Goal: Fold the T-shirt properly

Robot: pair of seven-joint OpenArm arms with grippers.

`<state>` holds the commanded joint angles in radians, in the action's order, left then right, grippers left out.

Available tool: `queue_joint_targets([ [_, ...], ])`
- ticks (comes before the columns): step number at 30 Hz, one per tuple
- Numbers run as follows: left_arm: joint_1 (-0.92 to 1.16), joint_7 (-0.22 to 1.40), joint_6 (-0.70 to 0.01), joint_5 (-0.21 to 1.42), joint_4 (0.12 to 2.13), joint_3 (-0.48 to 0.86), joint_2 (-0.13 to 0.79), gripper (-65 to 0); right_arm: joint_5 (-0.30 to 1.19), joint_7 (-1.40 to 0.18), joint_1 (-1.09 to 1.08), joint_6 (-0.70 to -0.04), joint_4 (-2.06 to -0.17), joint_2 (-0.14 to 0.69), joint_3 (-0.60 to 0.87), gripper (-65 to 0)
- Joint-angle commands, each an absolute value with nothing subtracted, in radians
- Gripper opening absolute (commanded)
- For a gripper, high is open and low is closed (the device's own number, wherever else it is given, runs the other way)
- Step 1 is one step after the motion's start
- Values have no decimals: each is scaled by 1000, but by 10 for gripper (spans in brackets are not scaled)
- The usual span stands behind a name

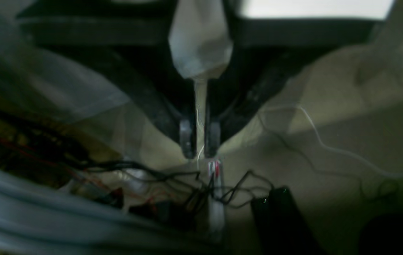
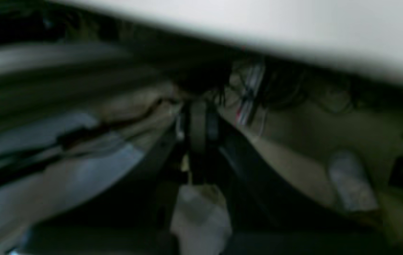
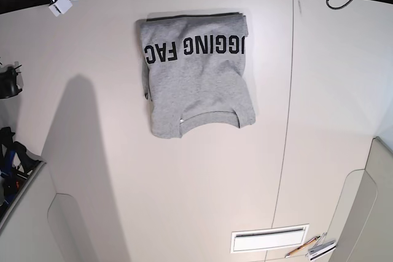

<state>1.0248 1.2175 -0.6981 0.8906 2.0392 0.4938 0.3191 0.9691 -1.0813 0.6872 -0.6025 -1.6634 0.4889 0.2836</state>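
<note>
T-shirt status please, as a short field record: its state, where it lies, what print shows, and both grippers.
item: grey T-shirt
state: folded into a compact rectangle, lettering side up
print: black block letters, partly visible, reading upside down in the base view
collar: ribbed neck edge toward the near side
location: far centre of the white table
contact: no arm touches it in the base view
left gripper: jaws nearly together, nothing between the tips
right gripper: blurred, jaws look closed, no cloth seen
</note>
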Motion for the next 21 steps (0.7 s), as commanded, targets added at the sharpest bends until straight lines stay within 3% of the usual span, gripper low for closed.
queue_joint_targets([
  [10,1177,1219,-698,879,1846,490,380,-603,957,-1077,878,-602,-1659,504,191,-650],
  [16,1202,1201,-698,865,1680,485,382,-603,868,-1012,890,-598,-1625,504,61,-650],
  [21,1190,1060,-698,717,1559,300,438,-603,772,-938,874,-582,-1564,504,-38,-650],
])
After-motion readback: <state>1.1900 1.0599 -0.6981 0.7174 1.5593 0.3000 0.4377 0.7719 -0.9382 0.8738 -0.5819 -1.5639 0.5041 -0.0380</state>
